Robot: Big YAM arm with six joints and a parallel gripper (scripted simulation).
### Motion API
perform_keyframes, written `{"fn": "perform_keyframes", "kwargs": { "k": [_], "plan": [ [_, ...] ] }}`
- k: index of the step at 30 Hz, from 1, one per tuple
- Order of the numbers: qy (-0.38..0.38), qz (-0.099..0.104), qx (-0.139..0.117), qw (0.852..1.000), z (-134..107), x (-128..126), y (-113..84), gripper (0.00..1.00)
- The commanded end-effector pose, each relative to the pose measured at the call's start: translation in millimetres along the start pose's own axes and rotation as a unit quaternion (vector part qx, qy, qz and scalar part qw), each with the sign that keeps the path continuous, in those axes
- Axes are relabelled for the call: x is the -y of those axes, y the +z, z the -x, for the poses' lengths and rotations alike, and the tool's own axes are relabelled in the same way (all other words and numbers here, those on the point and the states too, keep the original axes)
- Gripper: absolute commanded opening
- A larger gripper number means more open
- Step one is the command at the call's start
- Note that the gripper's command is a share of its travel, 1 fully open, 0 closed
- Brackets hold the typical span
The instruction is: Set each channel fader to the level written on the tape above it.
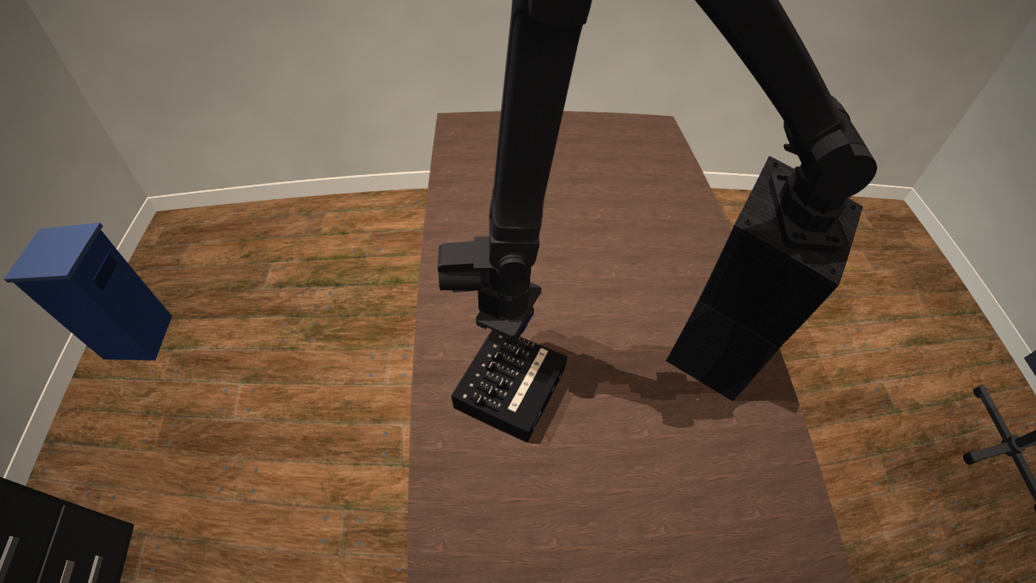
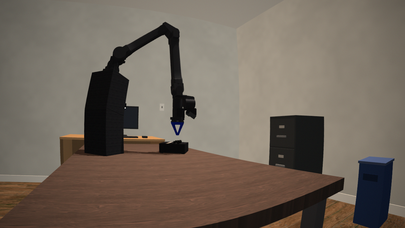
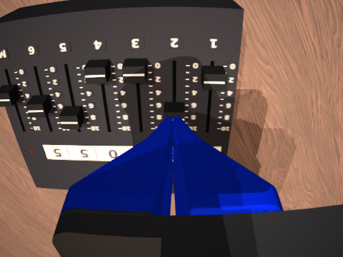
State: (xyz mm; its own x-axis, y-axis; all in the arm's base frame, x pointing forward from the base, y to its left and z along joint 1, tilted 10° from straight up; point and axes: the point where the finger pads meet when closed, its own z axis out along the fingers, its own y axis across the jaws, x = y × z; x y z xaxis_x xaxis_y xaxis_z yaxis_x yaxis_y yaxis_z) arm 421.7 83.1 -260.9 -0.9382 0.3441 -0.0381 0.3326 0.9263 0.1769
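Note:
The lighting desk (image 1: 541,398) (image 2: 172,148) (image 3: 200,21) stands flat on the table, upside down in the wrist view. My blue-fingered gripper (image 2: 177,134) (image 3: 173,118) is shut and empty, a little above the caps. Its fingertips hide the line of cap 2 (image 3: 174,107), near 8. By the wrist view, cap 1 (image 3: 214,76) is near 2, caps 3 (image 3: 135,68) and 4 (image 3: 97,68) between 1 and 2, cap 5 (image 3: 72,115) near 9, cap 6 (image 3: 39,103) near 7, master cap (image 3: 9,93) near 5. The tape (image 3: 71,153) shows 0 for 4, 5 for 5 and 6; fingers hide the rest.
The desk sits near the left edge of the brown table (image 1: 615,492) (image 2: 141,181) in the top view. The arm's black pedestal (image 1: 753,290) (image 2: 104,113) stands to its right there. A blue bin (image 1: 94,297) (image 2: 373,192) and a filing cabinet (image 2: 308,141) stand off the table.

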Motion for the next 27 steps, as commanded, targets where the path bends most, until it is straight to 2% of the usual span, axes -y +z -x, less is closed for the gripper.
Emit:
{"fn": "perform_keyframes", "kwargs": {
  "k": [1,5,7,9,12,15,27],
  "plan": [
    [-0.002,0.006,0.010,1.000,-9,-9,-6.0,0.00],
    [-0.003,0.007,0.013,1.000,-28,-9,-6.6,0.00],
    [-0.003,0.007,0.012,1.000,-29,-9,-6.4,0.00],
    [0.009,0.010,0.020,1.000,-16,-4,-7.7,0.00],
    [0.009,0.010,0.020,1.000,-16,-4,-7.5,0.00],
    [-0.004,0.006,0.009,1.000,-28,-8,-6.1,0.00],
    [0.001,0.006,0.010,1.000,-26,-4,-6.6,0.00]
  ]
}}
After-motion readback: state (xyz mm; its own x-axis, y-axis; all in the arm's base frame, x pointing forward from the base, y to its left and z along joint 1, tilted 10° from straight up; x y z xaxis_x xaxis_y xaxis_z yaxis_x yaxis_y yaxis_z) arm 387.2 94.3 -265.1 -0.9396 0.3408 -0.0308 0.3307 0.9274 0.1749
